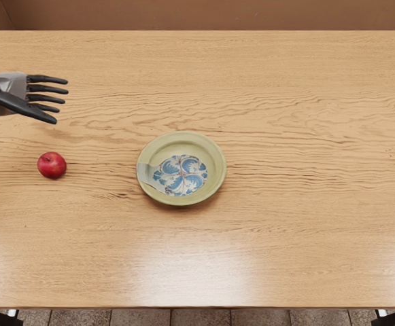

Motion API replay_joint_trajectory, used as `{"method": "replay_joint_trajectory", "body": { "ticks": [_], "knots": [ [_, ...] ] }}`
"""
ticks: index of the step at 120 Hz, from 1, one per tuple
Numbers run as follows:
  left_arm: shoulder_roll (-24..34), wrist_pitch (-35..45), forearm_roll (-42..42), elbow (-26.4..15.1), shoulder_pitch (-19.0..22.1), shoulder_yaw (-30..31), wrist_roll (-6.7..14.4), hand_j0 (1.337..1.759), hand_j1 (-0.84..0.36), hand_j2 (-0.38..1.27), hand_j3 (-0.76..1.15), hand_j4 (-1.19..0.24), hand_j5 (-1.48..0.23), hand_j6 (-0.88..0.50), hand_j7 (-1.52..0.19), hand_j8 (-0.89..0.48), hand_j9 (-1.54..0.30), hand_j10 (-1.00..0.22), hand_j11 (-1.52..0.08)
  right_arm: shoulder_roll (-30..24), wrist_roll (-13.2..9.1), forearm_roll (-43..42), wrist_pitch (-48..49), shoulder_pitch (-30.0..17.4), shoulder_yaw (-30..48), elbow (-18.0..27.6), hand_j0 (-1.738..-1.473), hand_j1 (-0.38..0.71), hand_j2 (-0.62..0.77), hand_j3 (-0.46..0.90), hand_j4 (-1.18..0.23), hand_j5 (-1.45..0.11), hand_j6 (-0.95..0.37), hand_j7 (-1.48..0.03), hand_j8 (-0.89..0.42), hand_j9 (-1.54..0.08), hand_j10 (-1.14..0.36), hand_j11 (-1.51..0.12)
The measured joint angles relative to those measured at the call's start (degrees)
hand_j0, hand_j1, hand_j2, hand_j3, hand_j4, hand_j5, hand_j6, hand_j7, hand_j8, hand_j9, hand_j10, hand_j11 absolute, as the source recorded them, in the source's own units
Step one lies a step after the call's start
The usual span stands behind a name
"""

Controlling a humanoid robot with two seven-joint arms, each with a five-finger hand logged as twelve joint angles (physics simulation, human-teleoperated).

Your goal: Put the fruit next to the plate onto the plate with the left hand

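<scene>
Head view: we see the left hand (22,95) above the wooden table (306,231), fingers spread and empty, its arm cut off at the left edge. The red apple (52,165) lies on the table, well left of the plate (181,168).

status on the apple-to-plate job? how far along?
Done: nothing yet. The apple sits on the table, left of the plate and apart from it. In hand: nothing; the left hand hovers above-left of the apple, fingers spread, not touching it. Left: reach down, grasp the apple, carry it right, set it on the plate. Plate holds nothing.
</scene>
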Motion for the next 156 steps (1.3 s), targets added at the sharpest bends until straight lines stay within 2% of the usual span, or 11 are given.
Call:
{"method": "replay_joint_trajectory", "body": {
  "ticks": [20, 35, 48, 60, 73, 82, 90, 100, 110, 127, 156],
  "knots": [
    [1.95, 0.0, 1.88, -3.99, -0.95, -0.01, 0.01, 1.658, 0.05, 0.05, 0.0, -0.25, -0.32, -0.25, -0.32, -0.25, -0.32, -0.25, -0.32, 0.0, 0.0, -0.03, 0.0, 0.0, -0.04, 0.0, -1.658, -0.31, -0.01, 0.0, -0.03, -0.05, -0.04, -0.05, -0.04, -0.05, -0.03, -0.05],
    [12.62, 0.0, 10.56, -20.73, -0.7, -1.26, 0.06, 1.658, 0.05, 0.05, 0.0, -0.25, -0.32, -0.25, -0.32, -0.25, -0.32, -0.25, -0.32, 0.0, 0.0, -0.04, 0.0, 0.0, -0.01, -0.01, -1.658, -0.31, -0.01, 0.0, -0.04, -0.05, -0.04, -0.05, -0.04, -0.05, -0.03, -0.05],
    [17.61, 0.98, 17.74, -33.48, 0.48, -1.73, 0.08, 1.658, 0.05, 0.05, 0.0, -0.25, -0.32, -0.25, -0.32, -0.25, -0.32, -0.25, -0.32, 0.0, 0.0, -0.05, 0.0, 0.0, 0.0, -0.01, -1.658, -0.31, -0.01, 0.0, -0.04, -0.05, -0.04, -0.05, -0.04, -0.05, -0.03, -0.05],
    [18.33, 7.88, 24.59, -41.16, 2.87, -1.67, 0.21, 1.658, 0.06, 0.05, 0.0, -0.25, -0.32, -0.25, -0.32, -0.25, -0.32, -0.25, -0.32, 0.0, 0.0, -0.04, 0.0, 0.0, 0.0, -0.01, -1.658, -0.31, -0.01, 0.0, -0.04, -0.05, -0.04, -0.05, -0.04, -0.05, -0.03, -0.05],
    [17.73, 18.0, 32.6, -46.42, 5.38, -1.6, 1.32, 1.658, 0.06, 0.05, 0.0, -0.25, -0.32, -0.25, -0.32, -0.25, -0.32, -0.25, -0.32, 0.0, 0.0, -0.04, 0.0, 0.04, 0.0, -0.01, -1.658, -0.31, -0.01, 0.0, -0.04, -0.05, -0.04, -0.05, -0.04, -0.05, -0.03, -0.05],
    [17.15, 24.43, 37.9, -48.66, 6.98, -1.56, 3.51, 1.658, 0.06, 0.05, 0.0, -0.25, -0.32, -0.25, -0.32, -0.25, -0.32, -0.25, -0.32, 0.0, 0.0, -0.03, 0.0, 0.07, 0.0, -0.01, -1.658, -0.31, -0.01, 0.0, -0.04, -0.05, -0.04, -0.05, -0.04, -0.05, -0.03, -0.05],
    [17.03, 28.25, 41.19, -50.03, 7.89, -1.53, 7.15, 1.658, 0.06, 0.05, 0.0, -0.25, -0.32, -0.25, -0.32, -0.25, -0.32, -0.25, -0.32, 0.0, 0.0, 0.0, 0.0, 0.08, 0.0, -0.01, -1.658, -0.31, -0.01, 0.0, -0.04, -0.05, -0.04, -0.05, -0.04, -0.05, -0.03, -0.05],
    [15.02, 32.16, 44.9, -51.5, 9.12, -1.36, 13.47, 1.658, 0.06, 0.05, 0.0, -0.25, -0.32, -0.26, -0.32, -0.26, -0.32, -0.25, -0.32, 0.0, -0.01, 0.01, 0.0, 0.08, 0.0, -0.01, -1.658, -0.31, -0.01, 0.0, -0.04, -0.05, -0.04, -0.05, -0.04, -0.05, -0.03, -0.05],
    [14.93, 34.84, 47.01, -52.24, 9.41, -1.26, 16.81, 1.658, 0.06, 0.05, 0.0, -0.26, -0.32, -0.26, -0.32, -0.26, -0.32, -0.25, -0.32, 0.0, -0.03, 0.03, 0.0, 0.09, 0.0, -0.01, -1.658, -0.31, -0.01, 0.0, -0.04, -0.05, -0.04, -0.05, -0.04, -0.05, -0.03, -0.05],
    [14.85, 37.14, 48.34, -52.7, 9.45, -1.18, 18.83, 1.658, 0.06, 0.05, 0.0, -0.26, -0.32, -0.26, -0.32, -0.26, -0.32, -0.26, -0.32, 0.0, -0.07, 0.03, 0.0, 0.09, 0.0, -0.01, -1.658, -0.31, -0.01, 0.0, -0.04, -0.05, -0.04, -0.05, -0.04, -0.05, -0.03, -0.05],
    [13.09, 40.81, 51.75, -52.71, 9.35, 2.53, 19.46, 1.658, 0.05, 0.06, 0.0, -0.26, -0.33, -0.26, -0.33, -0.26, -0.33, -0.26, -0.32, 0.0, -0.09, 0.04, 0.0, 0.09, 0.0, 0.06, -1.658, -0.31, -0.01, 0.0, -0.04, -0.05, -0.04, -0.05, -0.04, -0.05, -0.03, -0.05]
  ]
}}
